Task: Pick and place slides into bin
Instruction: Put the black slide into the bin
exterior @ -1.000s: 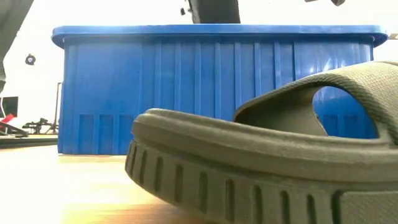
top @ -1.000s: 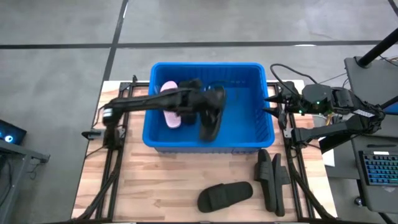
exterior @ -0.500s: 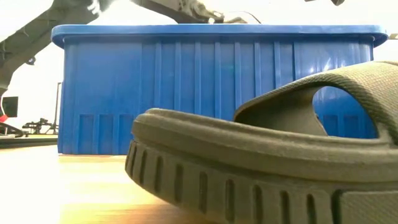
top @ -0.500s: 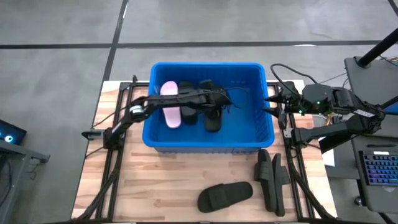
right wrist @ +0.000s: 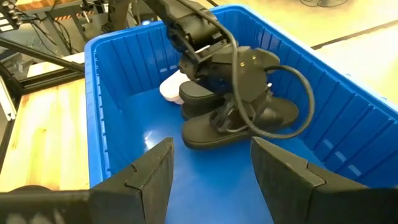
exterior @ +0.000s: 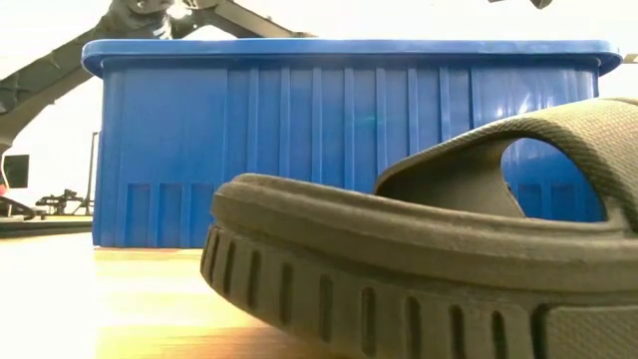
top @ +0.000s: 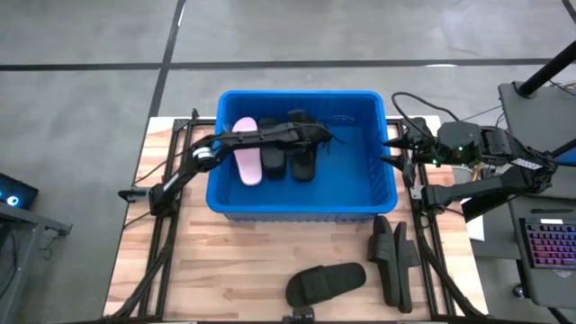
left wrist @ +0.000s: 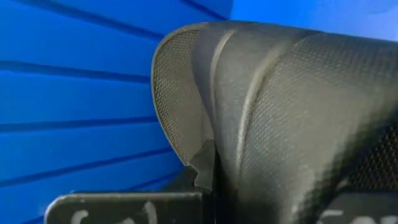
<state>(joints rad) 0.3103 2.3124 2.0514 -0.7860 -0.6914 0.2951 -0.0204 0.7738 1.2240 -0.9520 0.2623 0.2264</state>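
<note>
Inside the ribbed blue plastic bin, the left hand seems pinched on a pebbled black foam slide beside another black one. The right hand waits spread at the rim.

Robotics lab: grey concrete floor, wooden bench on metal frame, keyboard.

Wooden table; keyboard, perhaps backlit, beside it; grey floor
</note>
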